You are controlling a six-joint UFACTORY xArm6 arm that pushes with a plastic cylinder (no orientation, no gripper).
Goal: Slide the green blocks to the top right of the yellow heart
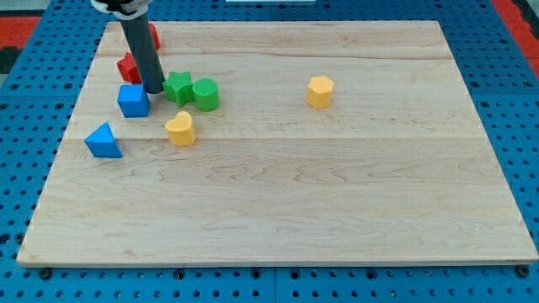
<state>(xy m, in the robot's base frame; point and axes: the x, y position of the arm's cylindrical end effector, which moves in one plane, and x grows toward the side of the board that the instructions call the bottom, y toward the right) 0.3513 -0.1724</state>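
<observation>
Camera view, my tip (155, 89) touching green star (178, 87), green cylinder (205, 93) adjoining rightward, yellow heart (179, 129) below, no jaws.

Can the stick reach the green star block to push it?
Probably yes. My tip is right at the left side of the green star, with nothing between them; the green cylinder sits just beyond it.

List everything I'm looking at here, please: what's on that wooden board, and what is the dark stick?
Green blocks: 2, a star and a round one, side by side, upper left.
Yellow heart: 1, just below the green pair.
Yellow hexagon block: 1, alone, right of centre near the top.
Blue blocks: 2, a cube and a triangle, left side.
Red blocks: 2, upper left, one left of the rod, one behind it; shapes unclear.
Wooden board: 1, light wood, on a blue perforated table.
My tip: 1, dark rod end, between the blue cube and green star.
</observation>
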